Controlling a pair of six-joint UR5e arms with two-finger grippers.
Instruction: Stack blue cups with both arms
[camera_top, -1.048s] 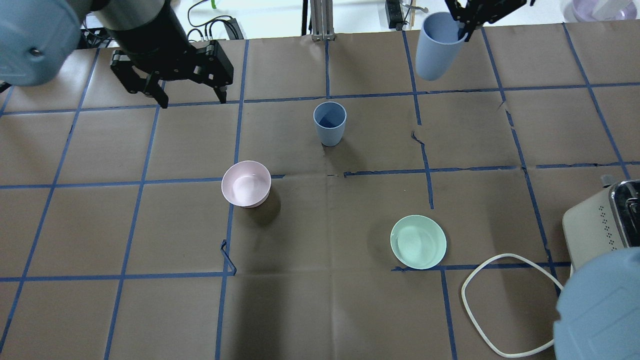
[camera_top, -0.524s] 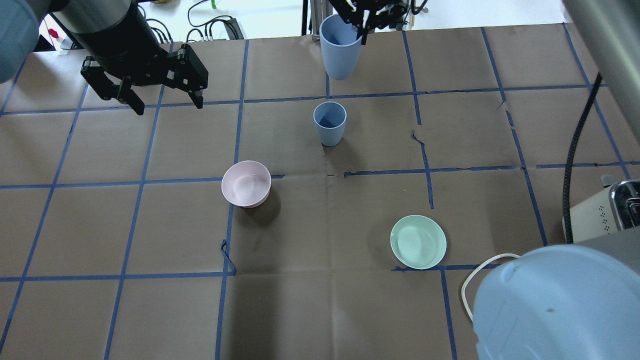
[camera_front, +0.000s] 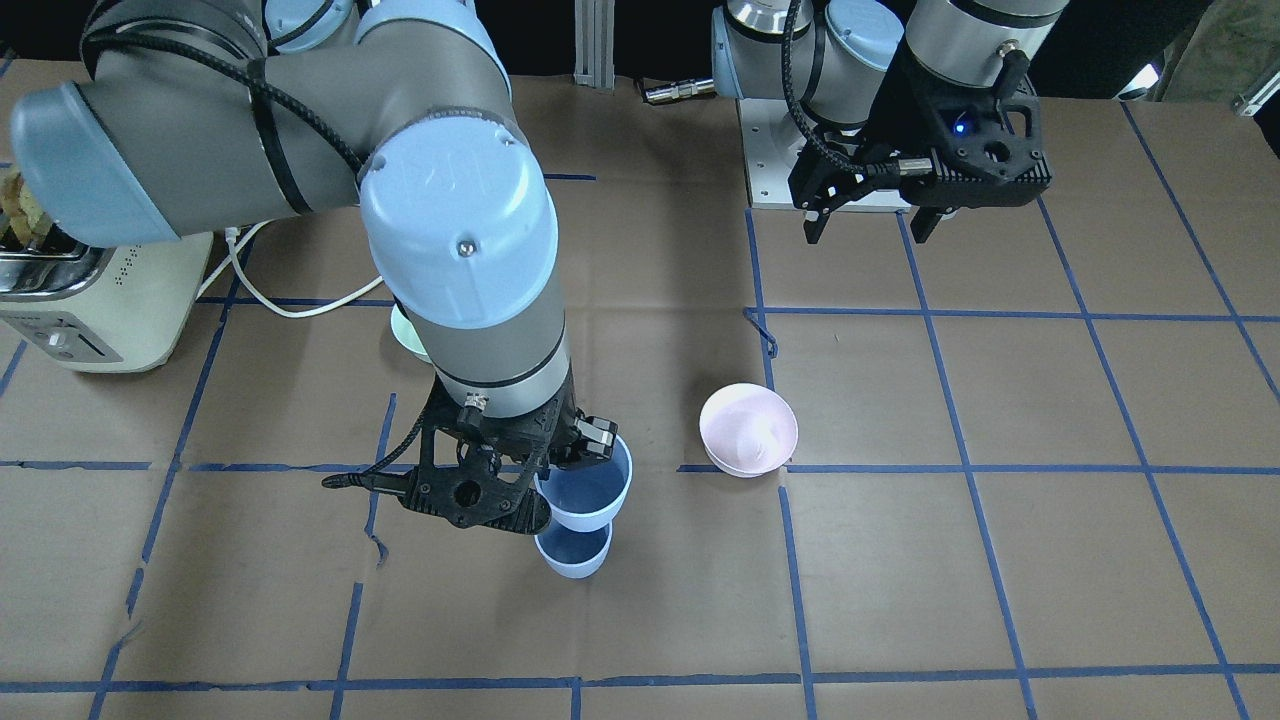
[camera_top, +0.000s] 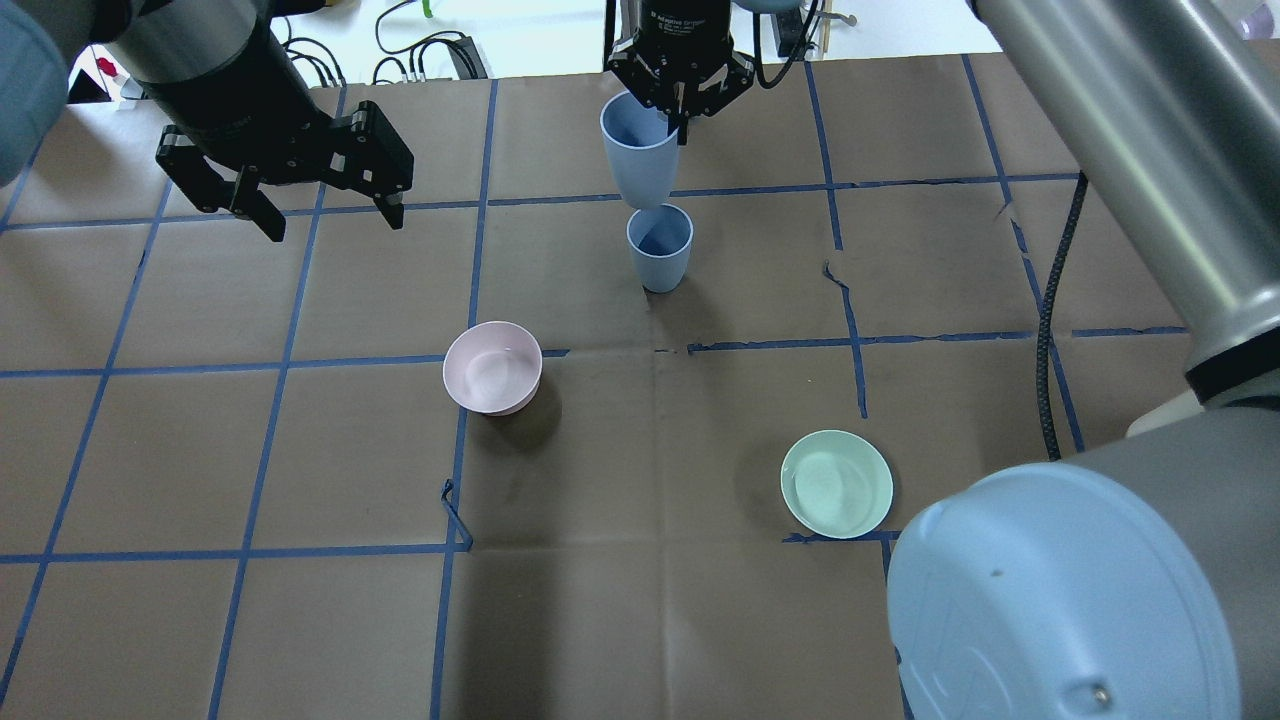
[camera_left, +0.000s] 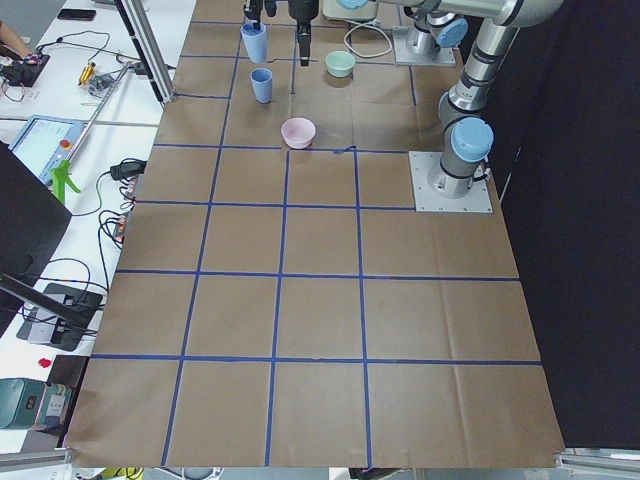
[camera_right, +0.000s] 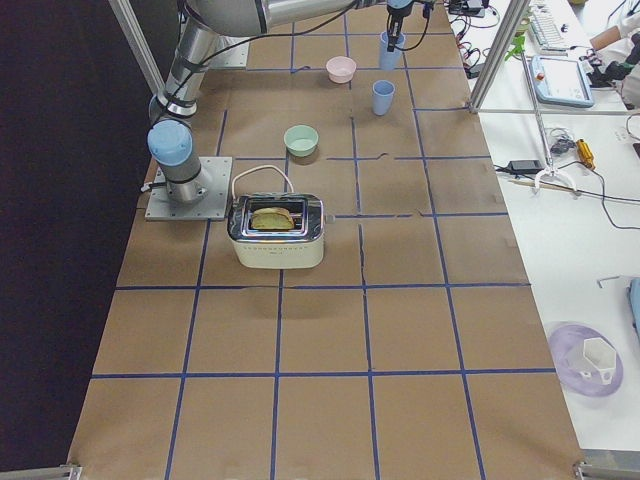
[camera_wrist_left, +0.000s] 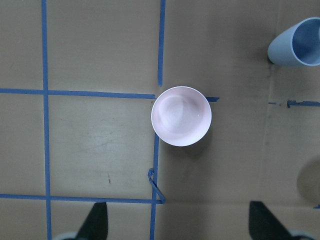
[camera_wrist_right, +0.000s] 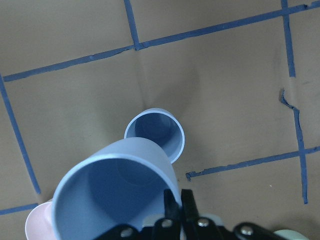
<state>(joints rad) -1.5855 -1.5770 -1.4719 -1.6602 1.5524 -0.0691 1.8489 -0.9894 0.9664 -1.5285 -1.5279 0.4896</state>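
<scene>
Item one: right gripper (camera_top: 679, 113), black, two-fingered, clamped on the rim of a pale periwinkle-blue plastic tumbler (camera_top: 640, 150), mouth upward, hanging in the air at the far middle of the brown-paper table with blue tape grid (camera_top: 700, 620). Item two: the matching periwinkle-blue tumbler (camera_top: 660, 250), standing upright and open on the paper, directly below and slightly nearer than the held one. From overhead the held tumbler's rounded base appears to meet the standing one's rim; both side views show clear air between them, so the cups are apart and not nested. The right wrist camera alone shows the pinch itself, one finger inside the rim and one outside, with the lower cup's mouth visible past the held cup's wall. Item three: left gripper (camera_top: 335, 228), black, jaws spread wide and holding nothing, poised above the table well apart from both tumblers; its wrist camera looks straight down on a pale pink round bowl (camera_wrist_left: 181, 116), framed between the two fingertips. Item four: mint-green shallow bowl (camera_top: 836, 483), plain in the overhead view, nearly hidden behind the right arm in the front view. Item five: cream toaster (camera_right: 277, 232), with bread in its slot, seen whole only from the right end.
</scene>
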